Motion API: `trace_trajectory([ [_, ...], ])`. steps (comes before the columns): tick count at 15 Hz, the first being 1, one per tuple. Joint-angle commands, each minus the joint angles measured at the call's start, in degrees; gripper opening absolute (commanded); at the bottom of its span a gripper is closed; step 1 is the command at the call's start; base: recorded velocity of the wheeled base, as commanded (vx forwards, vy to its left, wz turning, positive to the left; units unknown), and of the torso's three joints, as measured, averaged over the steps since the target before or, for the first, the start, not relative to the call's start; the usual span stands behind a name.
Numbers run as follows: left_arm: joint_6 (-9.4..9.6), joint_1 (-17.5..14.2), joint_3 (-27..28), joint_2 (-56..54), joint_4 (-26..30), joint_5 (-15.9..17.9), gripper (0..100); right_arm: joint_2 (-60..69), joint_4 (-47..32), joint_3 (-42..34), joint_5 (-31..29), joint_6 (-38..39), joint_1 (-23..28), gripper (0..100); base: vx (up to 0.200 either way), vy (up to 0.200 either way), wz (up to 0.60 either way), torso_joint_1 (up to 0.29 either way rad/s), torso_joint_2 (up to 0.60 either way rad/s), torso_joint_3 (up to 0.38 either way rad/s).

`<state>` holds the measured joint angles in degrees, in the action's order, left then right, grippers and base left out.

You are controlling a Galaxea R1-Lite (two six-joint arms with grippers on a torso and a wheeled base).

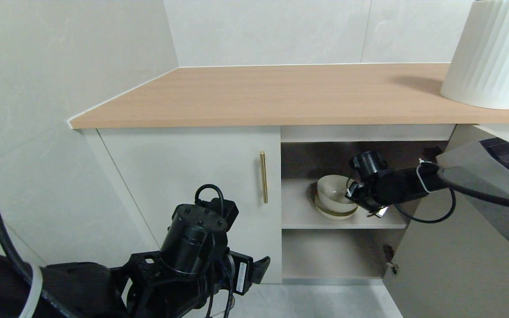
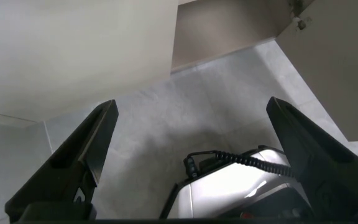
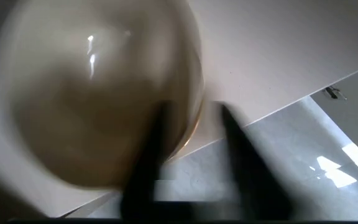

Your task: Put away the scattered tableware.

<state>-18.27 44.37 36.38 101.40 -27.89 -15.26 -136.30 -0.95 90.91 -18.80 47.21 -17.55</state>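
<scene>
the bowl (image 1: 332, 192) sits on another dish (image 1: 335, 214) on the cupboard shelf (image 1: 298, 217); right end effector (image 3: 191, 112) straddles its rim, spread, not clamping; left end effector (image 2: 191, 104) gapes empty; the bowl is probably brittle and slippery, best pinched at the rim.

Bowl (image 1: 333, 191) stacked on dish (image 1: 332, 214)
Cream bowl, upright, mouth up, nested in a shallower gold-edged dish; both rest on the upper shelf (image 1: 298, 214), at 4 o'clock in the head view.
</scene>
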Motion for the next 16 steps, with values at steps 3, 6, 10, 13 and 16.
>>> trace_trajectory([
  [3,-0.01,0.0,0.0,0.0,0.0,0.0,100,0.2,-0.1,0.1,0.1,0.0,-0.5,100,0.0,0.0,0.0,0.0,0.0,0.0],
  [6,-0.1,-0.1,-0.1,-0.2,-0.1,0.0,100,4.2,-0.5,-3.1,0.5,-0.1,-1.5,100,0.0,0.0,0.0,0.0,0.0,0.0],
  [10,-0.1,-1.7,-0.3,-5.3,0.6,0.2,100,16.5,-0.6,-15.2,3.4,-6.3,-4.0,100,0.0,0.0,0.0,0.0,0.0,0.0],
  [13,0.26,-5.5,-3.8,-11.4,0.9,0.5,100,34.5,-0.6,-29.5,6.6,-13.1,-6.4,100,0.0,0.0,0.0,0.0,0.0,0.0],
  [16,3.6,-8.3,-8.0,-17.6,2.9,0.6,100,46.0,-4.0,-34.1,6.8,-14.3,-8.5,100,0.0,0.0,0.0,0.0,0.0,0.0],
])
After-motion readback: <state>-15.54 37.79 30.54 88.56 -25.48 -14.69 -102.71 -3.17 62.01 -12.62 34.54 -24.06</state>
